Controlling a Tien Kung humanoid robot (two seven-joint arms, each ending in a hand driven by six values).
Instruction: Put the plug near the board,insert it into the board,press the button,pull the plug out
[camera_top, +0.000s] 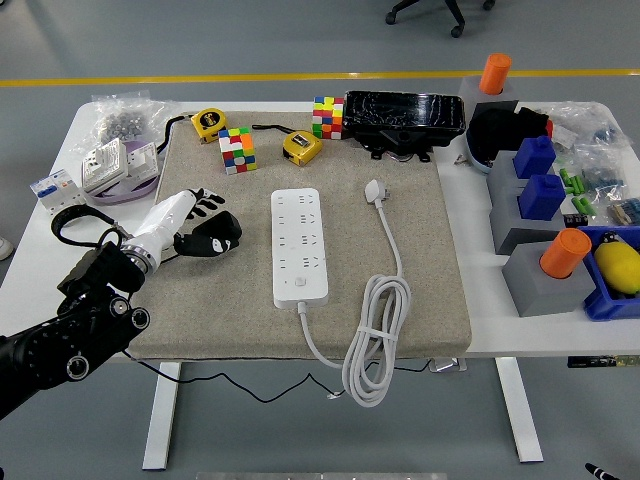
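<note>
A white power strip (298, 246) lies lengthwise in the middle of the beige mat (430, 300), its round button (299, 283) near the close end. Its white plug (376, 190) rests on the mat to the right of the strip's far end, with the cable running down into a bundled coil (375, 335) at the mat's front. My left hand (203, 228) hovers over the mat's left side, left of the strip, fingers loosely spread and holding nothing. The right arm is out of sight.
Two colour cubes (237, 149) (327, 116), two yellow tape measures (209, 122) (301, 146) and a black box (405, 120) sit along the mat's far edge. Switches and bagged parts (115, 160) lie at far left. Grey and blue blocks with orange cylinders (548, 235) crowd the right.
</note>
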